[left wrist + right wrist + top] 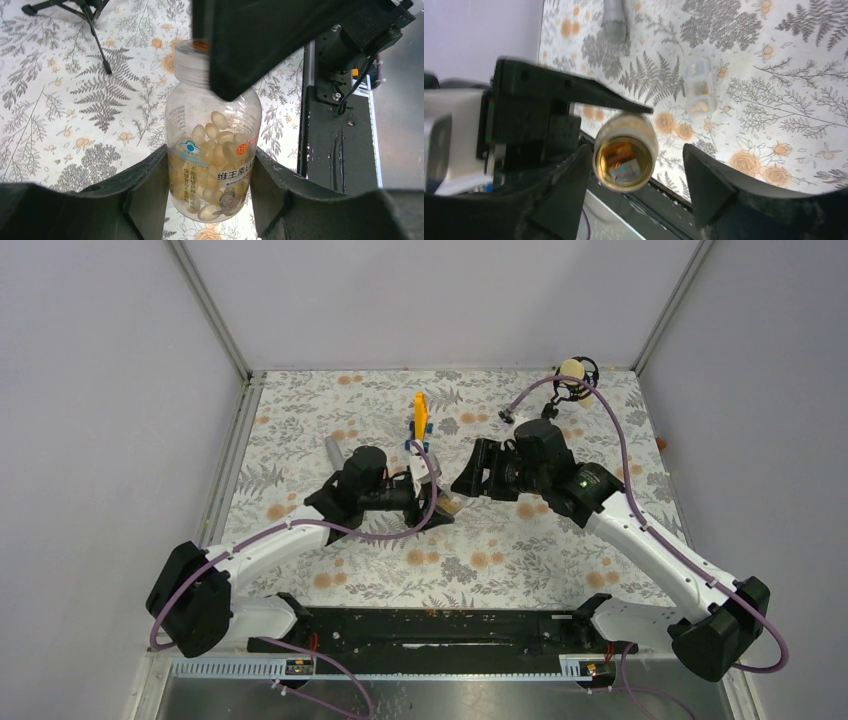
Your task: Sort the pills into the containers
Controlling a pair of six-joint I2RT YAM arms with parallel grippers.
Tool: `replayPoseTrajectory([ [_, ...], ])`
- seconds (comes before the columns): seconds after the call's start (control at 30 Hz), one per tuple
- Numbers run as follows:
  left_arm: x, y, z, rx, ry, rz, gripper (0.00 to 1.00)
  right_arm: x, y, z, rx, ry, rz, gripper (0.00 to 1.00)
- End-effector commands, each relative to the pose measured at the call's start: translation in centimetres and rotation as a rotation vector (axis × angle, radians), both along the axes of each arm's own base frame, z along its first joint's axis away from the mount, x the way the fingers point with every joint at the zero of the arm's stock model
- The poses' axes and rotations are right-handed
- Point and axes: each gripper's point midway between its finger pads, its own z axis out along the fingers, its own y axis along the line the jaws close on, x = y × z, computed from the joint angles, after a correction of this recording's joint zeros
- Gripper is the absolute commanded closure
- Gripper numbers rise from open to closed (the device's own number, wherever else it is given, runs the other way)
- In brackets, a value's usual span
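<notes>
Clasping jar [212, 120], left gripper [207, 167], right gripper [635, 152] agape

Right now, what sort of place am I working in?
Probably a lab robot test cell: plain white walls, a metal frame post, a floral-covered table, and a microphone on a stand.

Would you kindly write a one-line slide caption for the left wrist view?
Left gripper clamps a clear bottle of yellow capsules, floral tablecloth behind; a right gripper finger overlaps its cap.

I'm seeing a clear bottle [214, 142] of pale yellow capsules [218, 120] mid-frame, its label white with blue and orange marks. Behind it, my white tablecloth [60, 100] shows grey ferns and orange flowers.
</notes>
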Motion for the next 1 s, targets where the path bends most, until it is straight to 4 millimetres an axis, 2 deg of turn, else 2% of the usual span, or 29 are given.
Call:
replayPoseTrajectory([
  [0.0, 0.1, -1.1, 3.7, -0.094, -0.126, -0.031, 1.0, 2.4, -0.5, 2.3, 0.058, -0.097, -0.139, 0.15],
  [0.07, 0.0, -1.1, 3.6, -0.094, -0.118, -0.035, 1.0, 1.8, -1.1, 2.5, 0.028, -0.129, -0.073, 0.08],
  [0.13, -0.3, -1.1, 3.7, -0.097, -0.114, -0.044, 1.0, 0.7, -1.3, 2.7, 0.042, -0.147, 0.011, 0.06],
  [0.33, -1.1, -1.4, 3.9, -0.105, -0.1, -0.09, 1.0, -2.7, -1.4, 3.3, 0.037, -0.303, 0.281, 0.04],
  [0.47, -2.3, -1.7, 4.1, -0.112, -0.08, -0.156, 1.0, -2.9, -1.3, 3.1, 0.003, -0.3, 0.335, 0.07],
  [0.6, -2.8, -1.8, 4.2, -0.12, -0.07, -0.189, 1.0, -3.3, -0.3, 2.6, 0.002, -0.204, 0.4, 0.2],
  [0.73, -2.8, -1.8, 4.3, -0.122, -0.071, -0.189, 1.0, -2.2, -0.1, 1.9, -0.007, -0.169, 0.349, 0.34],
  [0.87, -2.0, -1.7, 4.2, -0.111, -0.083, -0.137, 1.0, 0.0, 0.0, 1.6, 0.022, -0.111, 0.155, 0.61],
  [0.97, -1.0, -1.6, 4.0, -0.099, -0.094, -0.084, 1.0, 1.4, -0.7, 0.5, 0.067, 0.009, -0.083, 0.68],
])
